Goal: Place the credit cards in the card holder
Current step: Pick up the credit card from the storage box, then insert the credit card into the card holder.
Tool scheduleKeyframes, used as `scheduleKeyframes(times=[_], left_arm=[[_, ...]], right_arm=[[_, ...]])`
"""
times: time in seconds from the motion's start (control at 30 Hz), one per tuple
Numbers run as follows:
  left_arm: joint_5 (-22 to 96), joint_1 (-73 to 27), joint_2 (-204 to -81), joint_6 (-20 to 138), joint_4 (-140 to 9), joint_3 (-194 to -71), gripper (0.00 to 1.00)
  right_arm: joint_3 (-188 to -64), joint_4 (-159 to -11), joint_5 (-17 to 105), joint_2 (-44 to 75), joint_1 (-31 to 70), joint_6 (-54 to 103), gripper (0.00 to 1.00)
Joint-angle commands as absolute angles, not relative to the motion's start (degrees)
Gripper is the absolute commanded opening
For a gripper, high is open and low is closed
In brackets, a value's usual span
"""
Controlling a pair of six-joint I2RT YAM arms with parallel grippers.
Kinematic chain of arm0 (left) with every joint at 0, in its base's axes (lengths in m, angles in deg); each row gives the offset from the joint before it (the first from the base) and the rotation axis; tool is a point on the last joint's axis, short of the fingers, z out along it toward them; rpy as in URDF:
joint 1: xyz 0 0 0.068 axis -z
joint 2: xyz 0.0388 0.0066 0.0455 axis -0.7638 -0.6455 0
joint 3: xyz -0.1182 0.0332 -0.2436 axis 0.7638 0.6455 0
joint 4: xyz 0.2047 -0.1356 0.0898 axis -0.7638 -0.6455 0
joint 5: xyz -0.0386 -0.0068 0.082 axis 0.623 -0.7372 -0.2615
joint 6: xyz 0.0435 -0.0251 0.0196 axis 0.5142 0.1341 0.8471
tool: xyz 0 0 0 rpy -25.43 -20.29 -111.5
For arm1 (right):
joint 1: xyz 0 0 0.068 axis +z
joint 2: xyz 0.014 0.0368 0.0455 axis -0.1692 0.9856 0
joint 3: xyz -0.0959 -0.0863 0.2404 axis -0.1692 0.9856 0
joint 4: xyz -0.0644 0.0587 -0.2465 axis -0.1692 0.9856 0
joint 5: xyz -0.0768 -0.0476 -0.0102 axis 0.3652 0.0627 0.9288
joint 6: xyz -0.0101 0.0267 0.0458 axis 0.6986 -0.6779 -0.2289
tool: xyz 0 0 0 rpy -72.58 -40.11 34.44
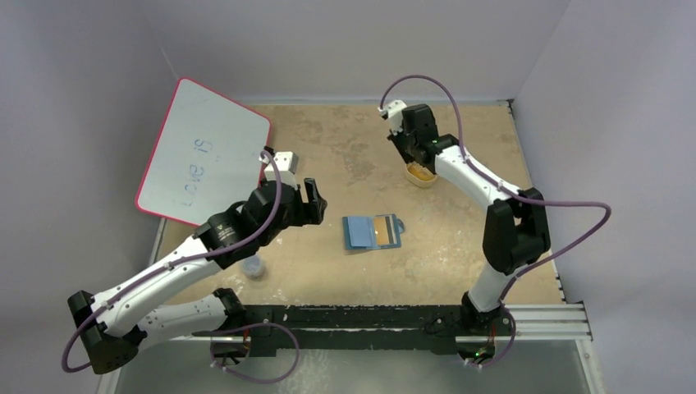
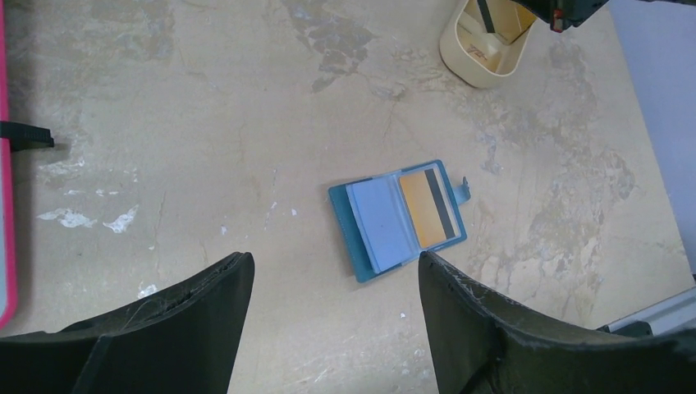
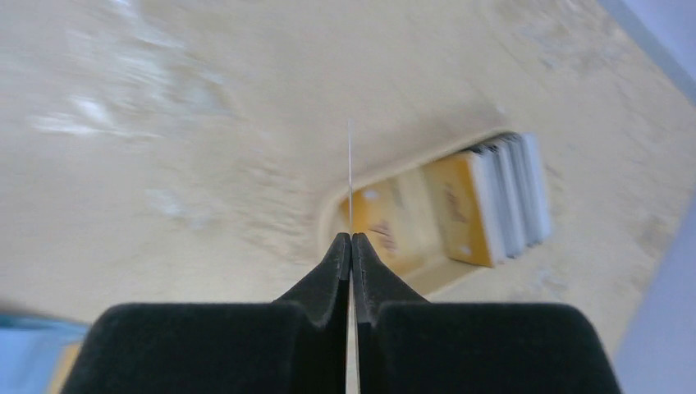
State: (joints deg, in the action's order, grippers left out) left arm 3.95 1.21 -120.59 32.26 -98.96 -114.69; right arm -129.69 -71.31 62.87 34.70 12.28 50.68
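Handwriting in blue on the pink-rimmed whiteboard (image 1: 205, 152), which is propped at the far left, seems to read "Love is", turned away from the top camera. No other writing can be read. There is a faint mark inside the tray (image 2: 484, 70) and some print on the cards (image 3: 501, 197) standing in it, but both are too blurred to make out. The holder (image 1: 373, 231) lies open and flat in the middle of the table (image 1: 328, 148), blue cover down. A pale clear pocket is on one side, and a striped card (image 2: 428, 207), orange with a dark band, sits in the other. The left claw (image 2: 335, 258) is released, with its fingers spread wide. It hangs above bare table just to the left of the holder and touches nothing. The right claw (image 3: 351, 238) is over the beige tray at the far right, well apart from the holder. It is clenched on a held card (image 3: 350, 180), which shows edge-on as a thin line rising from the fingertips. The right wrist view is smeared, so that card's colour cannot be told. A small bluish round thing (image 1: 254, 266) sits on the table beside the left arm. A black clip (image 2: 25, 135) juts from the whiteboard's edge.
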Motion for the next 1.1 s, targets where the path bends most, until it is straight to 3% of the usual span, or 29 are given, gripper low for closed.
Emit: scheduleKeyframes(times=[0.0,0.2,0.47,0.83,1.07], left_arm=[[3.8,0.9,-122.3,27.6,-95.3,-113.3,0.72],[4.3,0.9,-125.1,23.7,-92.8,-111.4,0.69],[8.4,0.8,-131.5,21.0,-85.7,-108.5,0.59],[16.3,0.7,-143.9,19.5,-71.4,-105.4,0.16],[18.0,0.7,-150.8,19.8,-66.8,-103.7,0.09]], right_arm=[[-128.8,-73.2,51.9,26.7,15.8,36.5,0.0],[-119.4,-81.8,41.4,18.6,16.2,16.0,0.0],[-106.6,-90.2,33.0,10.5,17.1,3.5,0.0],[-90.3,-96.4,29.9,6.4,17.0,-2.4,0.0],[-86.2,-100.5,29.9,8.1,16.9,-4.9,0.0]])
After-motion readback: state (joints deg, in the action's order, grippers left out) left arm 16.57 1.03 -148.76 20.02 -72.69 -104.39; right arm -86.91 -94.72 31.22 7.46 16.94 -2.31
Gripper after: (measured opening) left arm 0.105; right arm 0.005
